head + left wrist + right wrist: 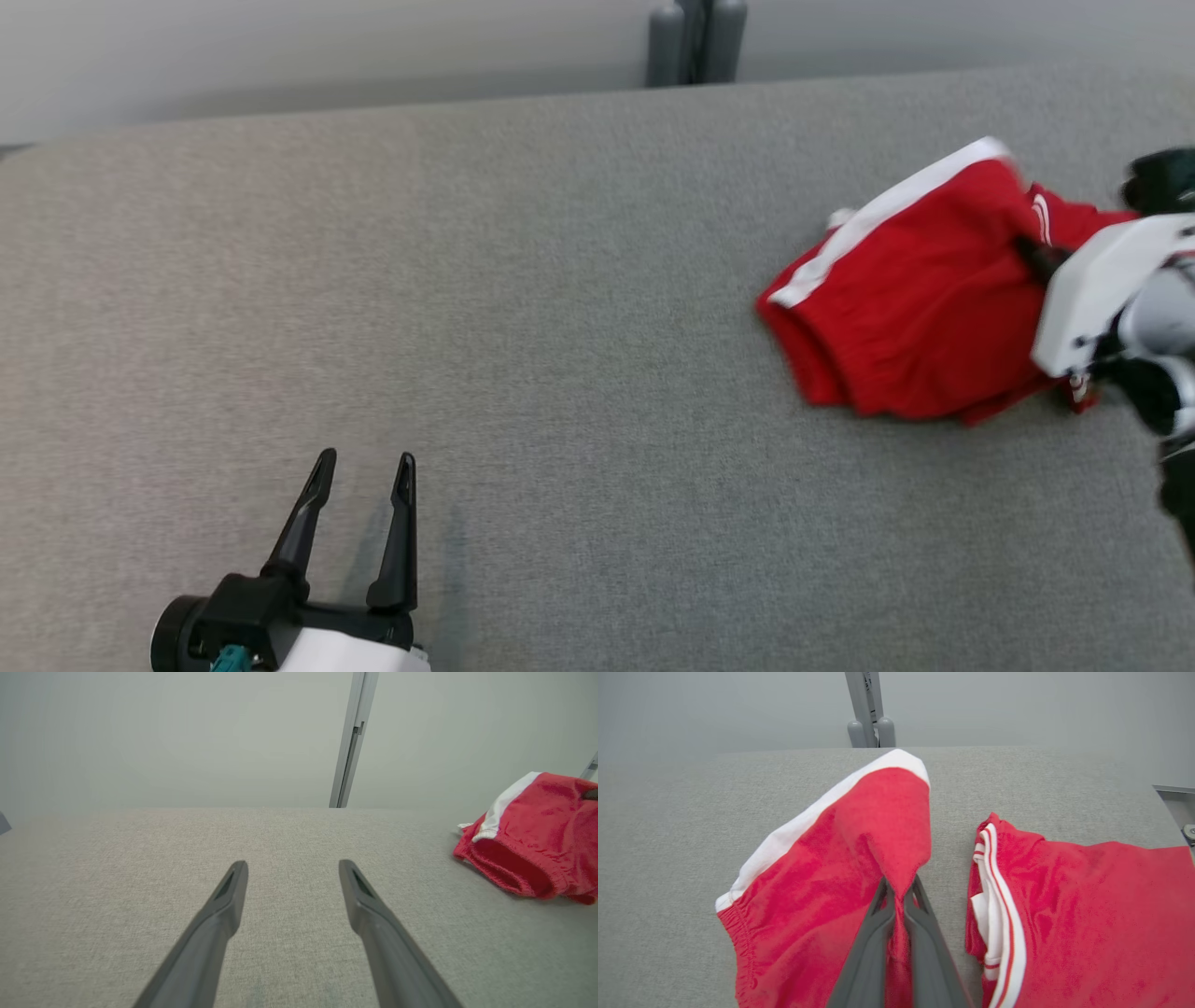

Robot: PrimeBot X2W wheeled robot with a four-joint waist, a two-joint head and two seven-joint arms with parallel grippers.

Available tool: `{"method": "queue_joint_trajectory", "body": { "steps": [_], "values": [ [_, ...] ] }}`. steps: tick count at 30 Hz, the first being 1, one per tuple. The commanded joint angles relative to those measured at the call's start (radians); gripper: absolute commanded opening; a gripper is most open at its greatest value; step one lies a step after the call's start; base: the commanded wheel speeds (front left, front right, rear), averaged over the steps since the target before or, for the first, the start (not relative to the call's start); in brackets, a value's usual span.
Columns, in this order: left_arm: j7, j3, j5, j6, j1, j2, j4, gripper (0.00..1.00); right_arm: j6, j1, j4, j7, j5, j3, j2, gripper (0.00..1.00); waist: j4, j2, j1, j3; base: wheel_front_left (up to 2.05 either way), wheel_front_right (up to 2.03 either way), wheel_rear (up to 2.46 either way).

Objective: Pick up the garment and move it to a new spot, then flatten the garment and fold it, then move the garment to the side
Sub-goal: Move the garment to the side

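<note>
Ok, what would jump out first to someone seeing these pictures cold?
The bright red garment with white trim, bunched at the right side of the grey table. The right claw is shut on a pinch of its fabric, while the left claw sits open over bare surface at lower left.

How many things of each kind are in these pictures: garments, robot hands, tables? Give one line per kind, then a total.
Garments: 2
Hands: 2 (left hand, right hand)
Table: 1
Total: 5
</note>
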Motion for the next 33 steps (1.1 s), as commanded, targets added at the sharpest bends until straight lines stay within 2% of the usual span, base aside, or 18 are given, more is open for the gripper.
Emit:
{"method": "queue_joint_trajectory", "body": {
  "steps": [1, 10, 15, 16, 17, 18, 19, 22, 26, 28, 33],
  "values": [
    [-0.001, 0.000, 0.010, -0.008, -0.025, 0.004, -0.001, 1.00, 0.000, -0.021, -0.018, 0.016, -0.003, -0.012, -0.035, 0.00, -0.046, 0.0000, 0.0000, 0.057, 0.00, 0.00, 0.00],
    [-0.001, -0.035, 0.046, -0.034, -0.071, 0.004, 0.010, 1.00, 0.000, -0.120, -0.066, 0.152, -0.053, -0.180, -0.184, 0.00, -0.051, 0.0000, 0.0000, 0.138, 0.00, 0.00, 0.00],
    [-0.001, -0.039, 0.043, -0.038, -0.064, 0.004, 0.020, 1.00, 0.000, -0.103, -0.021, 0.182, -0.134, -0.202, -0.210, 0.00, -0.038, 0.0000, 0.0000, 0.140, 0.00, 0.00, 0.00],
    [-0.001, -0.039, 0.042, -0.038, -0.065, 0.004, 0.024, 1.00, 0.000, -0.098, -0.002, 0.146, -0.176, -0.210, -0.209, 0.09, -0.032, 0.0000, 0.0000, 0.140, 0.00, 0.00, 0.00],
    [-0.001, -0.039, 0.042, -0.038, -0.065, 0.004, 0.024, 1.00, 0.000, -0.098, -0.002, 0.146, -0.176, -0.210, -0.209, 0.09, -0.032, 0.0000, 0.0000, 0.140, 0.00, 0.00, 0.00],
    [-0.001, -0.039, 0.041, -0.036, -0.067, 0.004, 0.024, 1.00, 0.000, -0.101, 0.004, 0.106, -0.205, -0.218, -0.207, 0.41, -0.031, 0.0000, 0.0000, 0.141, 0.00, 0.00, 0.00],
    [-0.001, -0.040, 0.040, -0.036, -0.069, 0.004, 0.025, 1.00, 0.000, -0.100, 0.016, 0.064, -0.235, -0.222, -0.204, 1.00, -0.029, 0.0000, 0.0000, 0.142, 0.00, 0.00, 0.00],
    [-0.001, -0.039, 0.041, -0.035, -0.071, 0.004, 0.027, 1.00, 0.000, -0.081, 0.076, 0.008, -0.326, -0.223, -0.186, 1.00, -0.027, 0.0000, 0.0000, 0.138, 0.00, 0.00, 0.00],
    [-0.001, -0.030, 0.039, -0.032, -0.057, 0.004, 0.025, 1.00, 0.000, -0.087, 0.109, -0.022, -0.414, -0.193, -0.201, 1.00, -0.032, 0.0000, 0.0000, 0.135, 0.00, 0.00, 0.00],
    [-0.001, -0.024, 0.037, -0.030, -0.051, 0.004, 0.023, 1.00, 0.000, -0.101, 0.088, -0.098, -0.446, -0.210, -0.206, 1.00, -0.036, 0.0000, 0.0000, 0.134, 0.00, 0.00, 0.00],
    [-0.001, -0.019, 0.022, -0.025, -0.033, 0.004, 0.023, 1.00, 0.000, -0.065, 0.022, -0.299, -0.408, -0.221, -0.135, 1.00, -0.048, 0.0000, 0.0000, 0.101, 0.00, 0.00, 0.00]
  ]
}}
